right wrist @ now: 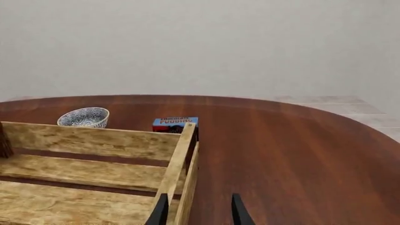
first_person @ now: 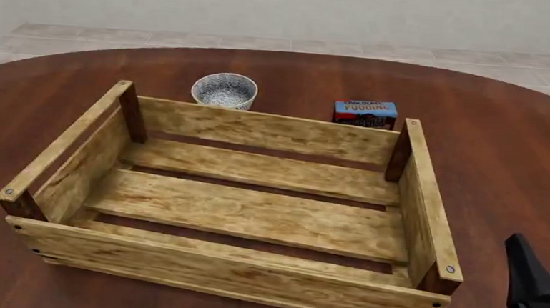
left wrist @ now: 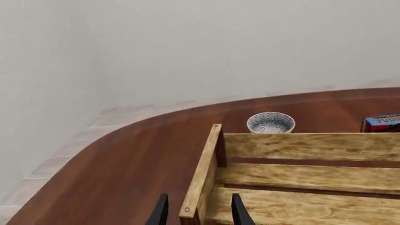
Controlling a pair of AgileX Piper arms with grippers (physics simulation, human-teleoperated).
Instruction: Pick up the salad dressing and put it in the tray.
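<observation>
Front view shows the tray [first_person: 257,128], a big open crate of pale wooden slats with dark corner posts, standing flat on the round brown table [first_person: 505,139] about in its middle. Its long sides run across the view and nothing lies on its slatted floor. Behind its far wall, just beside it, stands a small round patterned bowl [first_person: 224,90], upright. A blue pudding box [first_person: 365,114] stands near the far right corner post, also outside the crate.

The right end effector [first_person: 533,284] shows as a dark shape at the lower right, off the crate's right wall and apart from it. In the right wrist view its two dark fingers [right wrist: 161,212] stand wide apart with nothing between them, and the crate's right wall runs past the gap.

In the left wrist view the left end effector [left wrist: 198,213] is likewise spread wide and holds nothing, and the crate's near left corner post appears in the gap between its fingers [left wrist: 237,211]
</observation>
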